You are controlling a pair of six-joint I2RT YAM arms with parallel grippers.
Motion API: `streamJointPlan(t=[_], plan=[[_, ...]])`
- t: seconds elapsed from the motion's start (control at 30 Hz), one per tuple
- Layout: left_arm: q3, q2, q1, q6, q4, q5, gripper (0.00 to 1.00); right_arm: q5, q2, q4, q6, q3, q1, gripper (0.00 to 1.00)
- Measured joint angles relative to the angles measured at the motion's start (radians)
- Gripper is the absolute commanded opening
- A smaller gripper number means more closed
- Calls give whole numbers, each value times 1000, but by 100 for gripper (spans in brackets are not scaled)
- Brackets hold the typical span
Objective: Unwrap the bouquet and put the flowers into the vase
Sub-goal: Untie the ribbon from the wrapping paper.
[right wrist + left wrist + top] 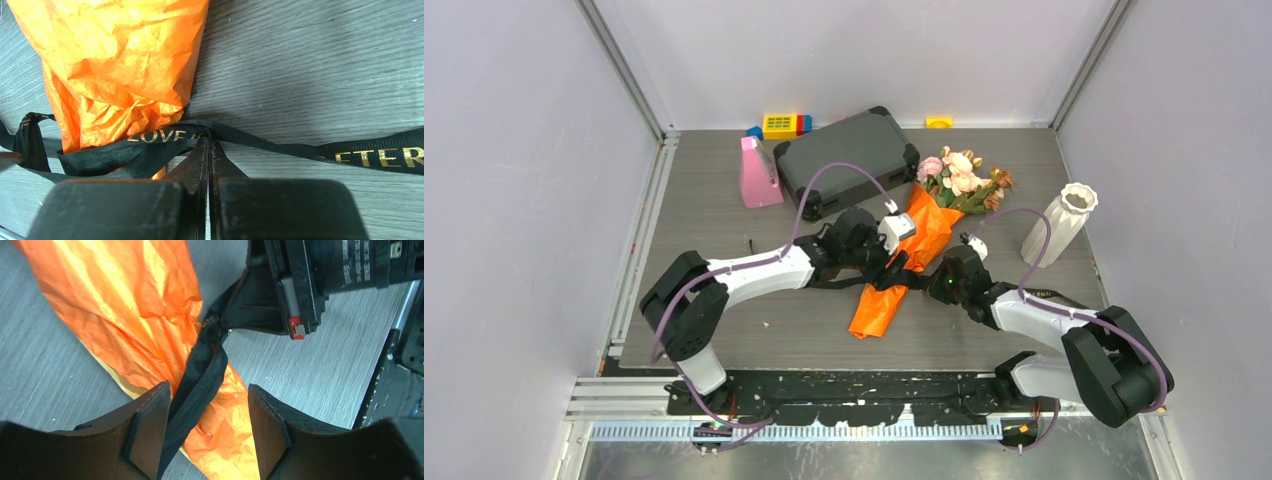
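Grey table [724,215], left pincer [207,395] apart astride ribbon [202,372], right pincer [208,142] clamped on it, bouquet [919,245] stems hidden

Orange-wrapped bouquet [929,225] lying on table [724,210], white vase [1056,228] upright to its right, grey case [849,160] behind

The orange bouquet [916,248] lies flat, black ribbon [100,157] around it, flowers [962,178] at its far end, white vase [1058,228] upright nearby.

Both arms stretch forward and angle inward toward each other, wrists low, the left gripper [209,392] with jaws apart, the right gripper [208,150] pressed closed.
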Motion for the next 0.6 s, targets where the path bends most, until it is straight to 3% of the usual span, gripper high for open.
streamJointPlan(t=[0.3,0.6], plan=[[0,13,-26,46,-43,-53,51,-6,10,14,0,0,0,0],[1,21,-26,69,-71,-78,50,-16,28,44,0,1,0,0]])
